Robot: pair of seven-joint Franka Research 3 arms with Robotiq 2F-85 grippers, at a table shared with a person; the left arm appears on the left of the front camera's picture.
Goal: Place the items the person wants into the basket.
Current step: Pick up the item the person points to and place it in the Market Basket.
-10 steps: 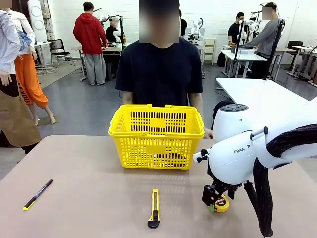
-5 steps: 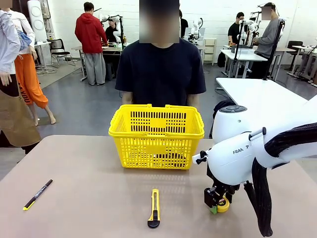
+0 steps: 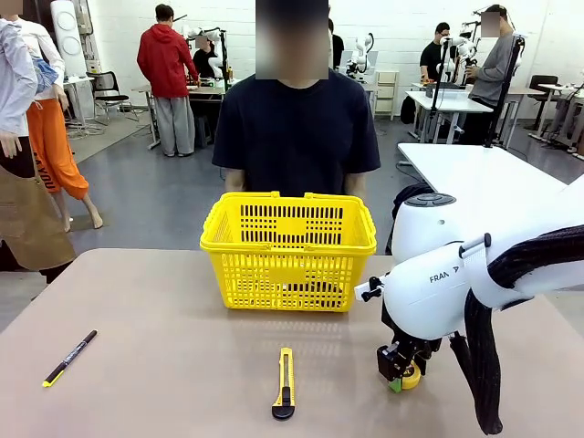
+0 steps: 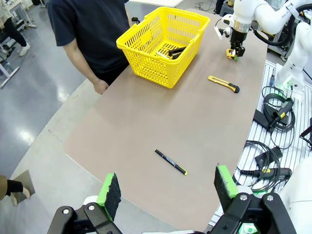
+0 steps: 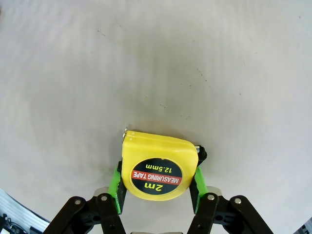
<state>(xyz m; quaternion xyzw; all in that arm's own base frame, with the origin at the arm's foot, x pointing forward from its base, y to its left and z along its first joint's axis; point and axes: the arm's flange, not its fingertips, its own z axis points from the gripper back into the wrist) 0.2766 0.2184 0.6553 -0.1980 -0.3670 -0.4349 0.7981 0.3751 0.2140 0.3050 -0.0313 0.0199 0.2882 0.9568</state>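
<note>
Brown table (image 3: 164, 365), workshop behind. Right gripper (image 3: 399, 374) down at table, pads clamped on tape measure (image 5: 158, 168). Left gripper (image 4: 168, 192) hovering high, jaws apart. Stapler (image 4: 176, 50) in basket (image 3: 287, 251); knife (image 3: 285, 383) and pen (image 3: 68, 358) on table

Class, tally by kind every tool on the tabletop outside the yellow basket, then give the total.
pen: 1
utility knife: 1
tape measure: 1
Total: 3
</note>
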